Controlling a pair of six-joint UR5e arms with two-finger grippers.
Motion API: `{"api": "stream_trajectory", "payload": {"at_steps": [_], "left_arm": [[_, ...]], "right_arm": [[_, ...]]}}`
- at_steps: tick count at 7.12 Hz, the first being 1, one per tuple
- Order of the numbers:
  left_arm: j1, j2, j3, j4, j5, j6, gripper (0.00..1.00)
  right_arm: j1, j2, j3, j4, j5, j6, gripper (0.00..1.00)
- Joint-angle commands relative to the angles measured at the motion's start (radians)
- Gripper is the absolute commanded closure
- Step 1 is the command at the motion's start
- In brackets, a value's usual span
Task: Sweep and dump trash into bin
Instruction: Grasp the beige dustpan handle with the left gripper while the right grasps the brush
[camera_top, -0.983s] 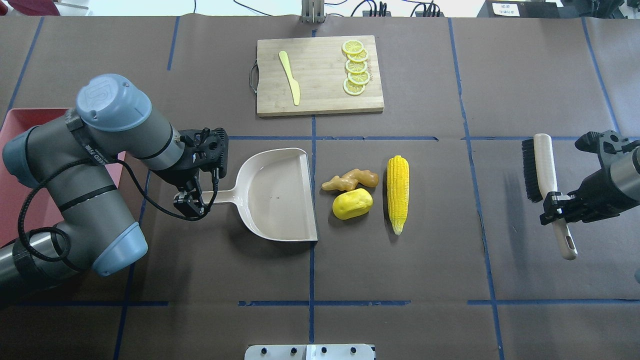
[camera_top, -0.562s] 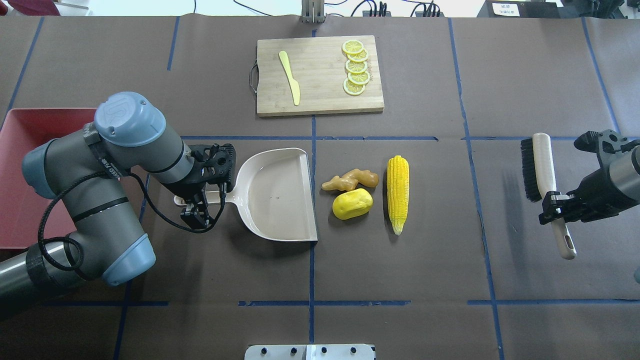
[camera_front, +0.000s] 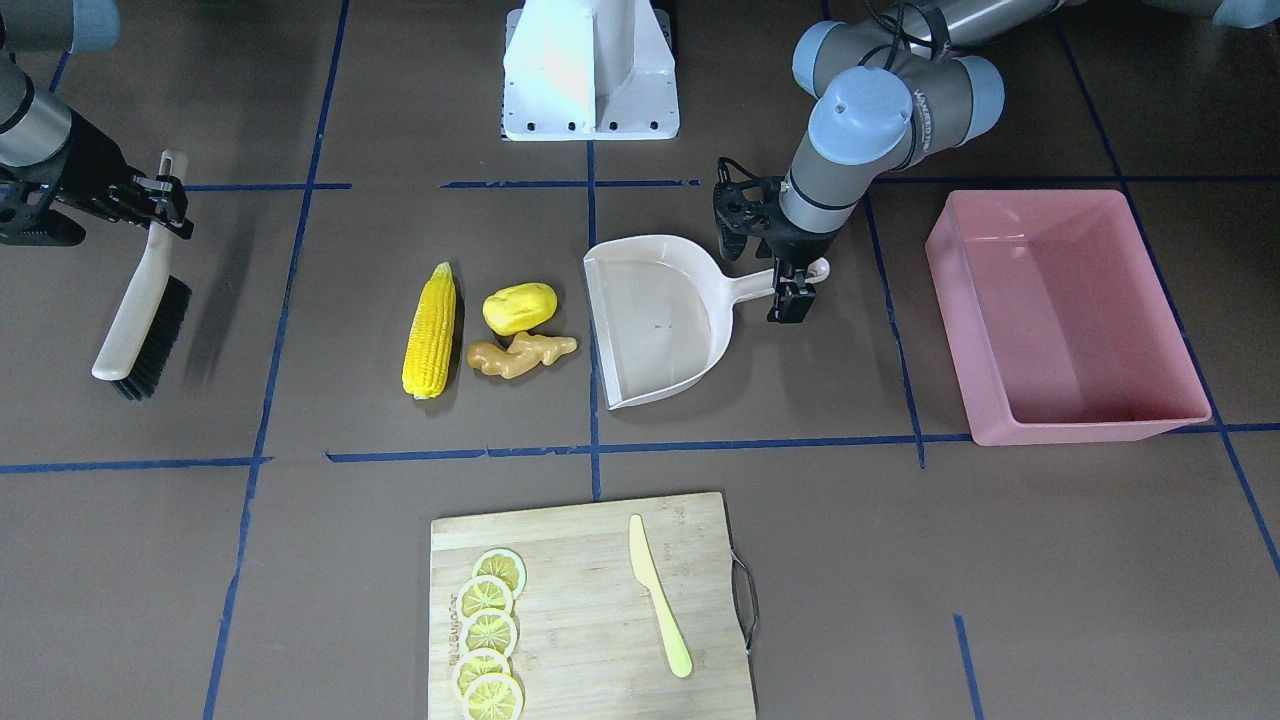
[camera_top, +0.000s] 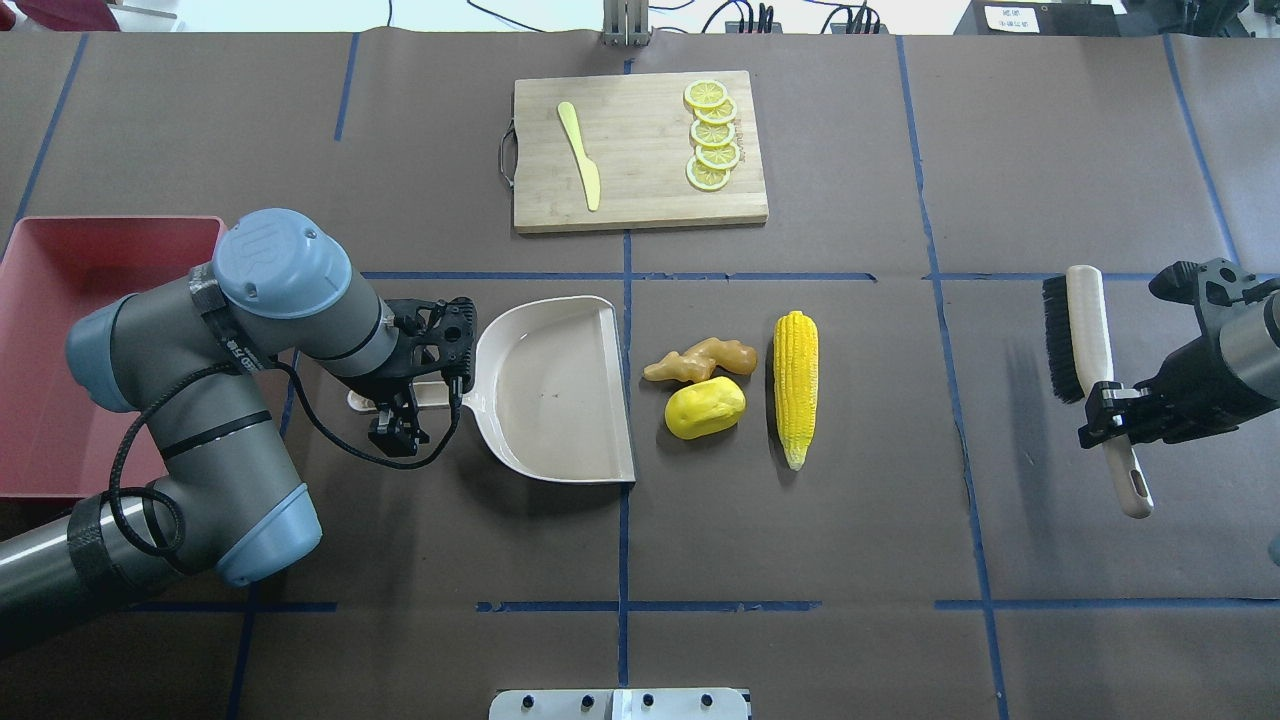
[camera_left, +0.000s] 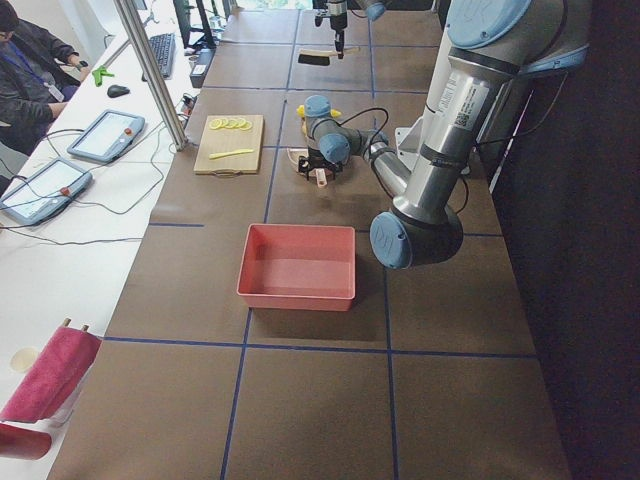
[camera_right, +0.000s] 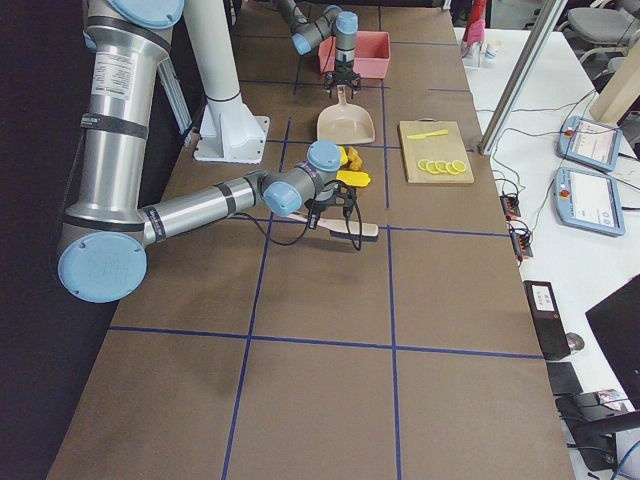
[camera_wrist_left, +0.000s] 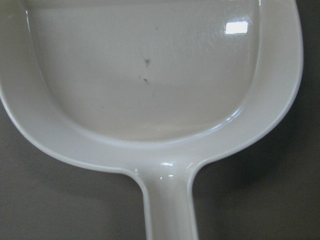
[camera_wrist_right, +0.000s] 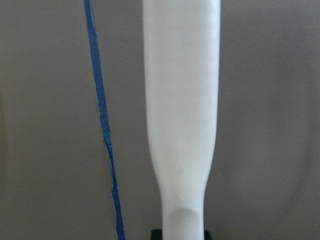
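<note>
The trash lies mid-table: a corn cob (camera_top: 795, 385), a yellow potato (camera_top: 705, 408) and a tan ginger root (camera_top: 700, 358), just right of the open mouth of a beige dustpan (camera_top: 550, 390). My left gripper (camera_top: 402, 405) is open and straddles the dustpan's handle (camera_wrist_left: 167, 210) without pinching it. The pink bin (camera_top: 110, 222) stands at the far left, partly behind my left arm, and is empty in the front-facing view (camera_front: 1080, 430). My right gripper (camera_top: 1110, 410) is shut on the handle of a black-bristled brush (camera_top: 1085, 330), held above the table at the far right.
A wooden cutting board (camera_top: 640, 150) with a pale yellow knife (camera_top: 580, 155) and a row of lemon slices (camera_top: 712, 135) lies at the back centre. Blue tape lines cross the brown table cover.
My left arm has moved down, bringing its gripper lower over the dustpan handle and uncovering more of the bin. The right arm and brush have barely moved.
</note>
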Motion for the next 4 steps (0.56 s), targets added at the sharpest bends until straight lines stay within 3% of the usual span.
{"api": "stream_trajectory", "payload": {"at_steps": [1, 3, 4], "left_arm": [[0.006, -0.005, 0.008, 0.002, 0.015, -0.001, 0.13], [0.006, -0.001, 0.007, 0.005, 0.023, -0.001, 0.4], [0.006, 0.002, 0.007, 0.004, 0.023, 0.001, 0.45]], "right_arm": [[0.0, 0.002, 0.0, 0.001, 0.002, 0.0, 1.0], [0.0, 0.002, -0.002, 0.001, 0.003, 0.0, 1.0], [0.0, 0.002, -0.002, 0.001, 0.005, 0.0, 1.0]]}}
